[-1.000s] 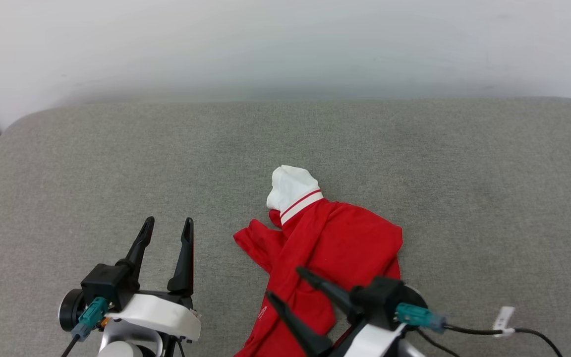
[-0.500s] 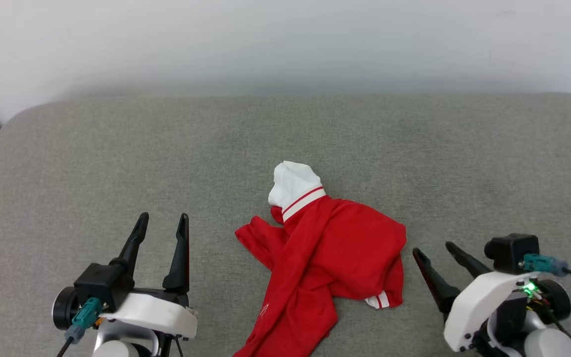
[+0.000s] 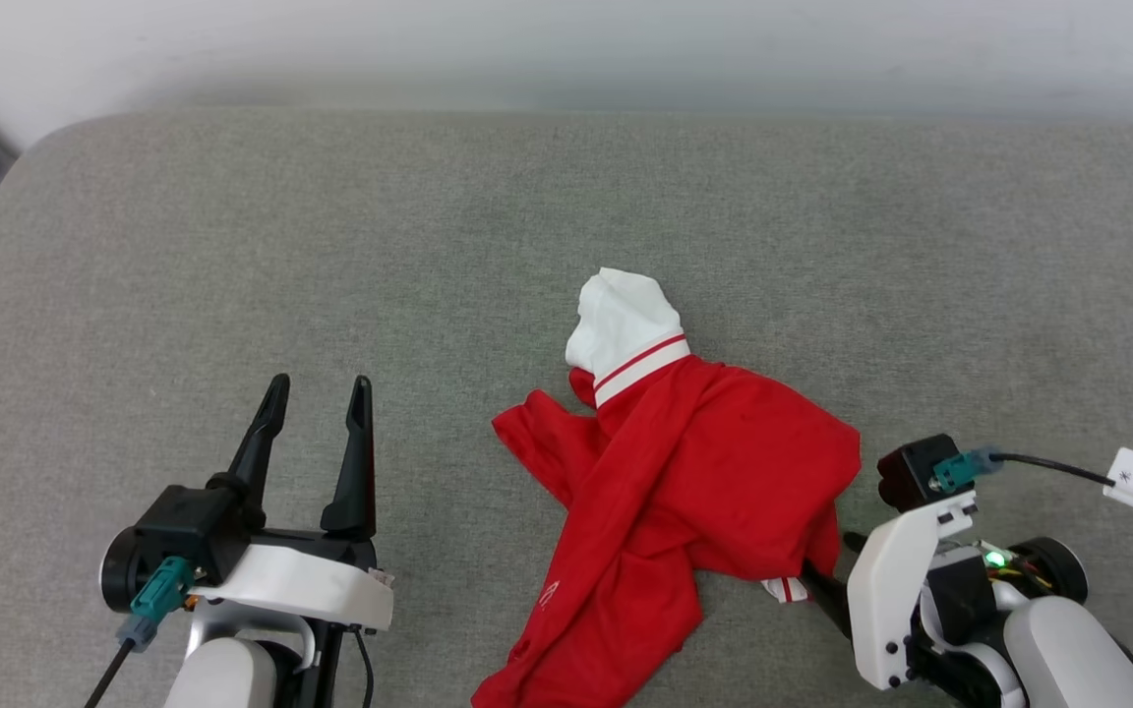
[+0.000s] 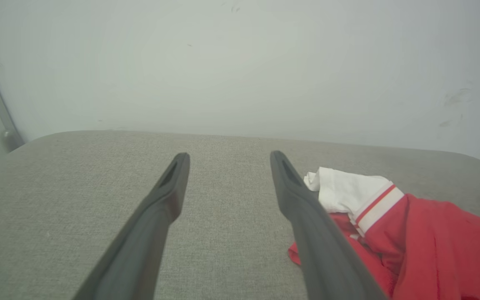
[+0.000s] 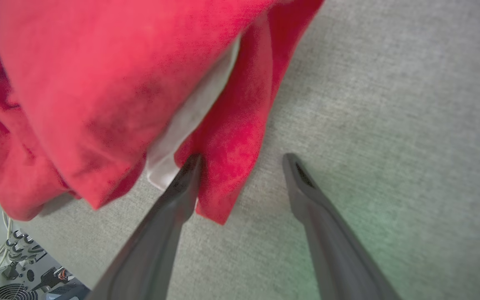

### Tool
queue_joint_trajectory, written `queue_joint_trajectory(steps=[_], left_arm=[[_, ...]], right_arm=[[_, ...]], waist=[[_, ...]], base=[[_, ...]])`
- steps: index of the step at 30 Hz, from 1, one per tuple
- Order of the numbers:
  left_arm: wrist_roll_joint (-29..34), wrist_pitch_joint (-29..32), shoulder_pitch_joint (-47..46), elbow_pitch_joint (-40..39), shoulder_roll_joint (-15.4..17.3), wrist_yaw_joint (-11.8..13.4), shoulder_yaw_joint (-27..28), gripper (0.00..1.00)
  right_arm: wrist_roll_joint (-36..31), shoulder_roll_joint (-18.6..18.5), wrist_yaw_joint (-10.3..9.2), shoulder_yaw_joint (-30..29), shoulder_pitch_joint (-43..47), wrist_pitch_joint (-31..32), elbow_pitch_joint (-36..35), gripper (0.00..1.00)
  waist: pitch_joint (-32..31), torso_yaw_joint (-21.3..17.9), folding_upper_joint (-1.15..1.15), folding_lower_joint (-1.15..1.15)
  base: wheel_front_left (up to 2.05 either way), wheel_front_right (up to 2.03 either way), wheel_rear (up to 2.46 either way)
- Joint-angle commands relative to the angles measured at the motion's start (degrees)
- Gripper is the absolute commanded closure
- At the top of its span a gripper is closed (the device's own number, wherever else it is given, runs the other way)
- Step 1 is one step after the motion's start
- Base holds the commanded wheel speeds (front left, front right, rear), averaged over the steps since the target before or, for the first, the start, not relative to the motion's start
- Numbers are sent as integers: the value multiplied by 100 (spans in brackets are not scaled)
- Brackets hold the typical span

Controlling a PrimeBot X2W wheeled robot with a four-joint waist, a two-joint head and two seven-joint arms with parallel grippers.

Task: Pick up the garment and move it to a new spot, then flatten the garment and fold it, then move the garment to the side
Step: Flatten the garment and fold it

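L fingers and R fingers both spread, nothing pinched; garment crumpled on grey cushion.
Garment lies in a red heap approx mid-cushion, nearer R side. One white sleeve w/ red-striped trim sticks out at the far end, and a red tail runs to the near edge. R fingers sit at the garment's near-right corner: one tip against a red fold beside a bit of white trim, other tip over bare fabric. L fingers are well left of the garment, over bare cushion, pointing toward pale wall. White tag shows just right of R wrist.
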Motion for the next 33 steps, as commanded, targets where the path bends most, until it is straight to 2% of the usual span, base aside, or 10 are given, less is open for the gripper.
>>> queue_joint_trajectory(steps=[1,5,6,7,12,18,22,26,28,33], left_arm=[[19,-13,-56,10,-34,-20,15,0],[44,-13,-118,48,-85,-63,41,0],[52,-13,-120,57,-97,-69,51,0],[57,-13,-111,66,-103,-73,71,0],[67,-14,-64,104,-144,-100,151,0],[117,-14,11,108,-179,-130,193,0],[155,-14,50,114,-198,-147,198,0],[160,-14,99,126,-222,-177,196,0],[158,-14,107,129,-222,-181,199,0],[164,-14,188,145,-212,-163,249,0]], right_arm=[[75,34,0,100,-34,73,184,0],[190,40,0,396,-95,303,639,0],[223,40,0,434,-121,326,694,54],[248,30,0,435,-178,305,703,100],[-4,-286,-5,63,-752,-195,414,100],[-520,-322,-1,-780,-1072,-757,109,100],[-768,-136,0,-1451,-695,-1013,10,100],[-874,153,0,-1975,-5,-1213,251,100],[-925,206,0,-2064,200,-1269,351,100],[-949,632,0,-2325,1046,-1589,864,100]], waist=[[76,57,0,0],[123,105,0,0],[122,110,0,0],[117,110,0,0],[25,35,0,0],[-135,-103,0,0],[-191,-131,0,0],[-219,-120,0,0],[-226,-118,0,0],[-270,-149,0,0]], base=[[0,0,0],[0,0,0],[0,0,0],[0,0,0],[0,0,0],[0,0,0],[0,0,0],[0,0,0],[0,0,0],[0,0,0]])
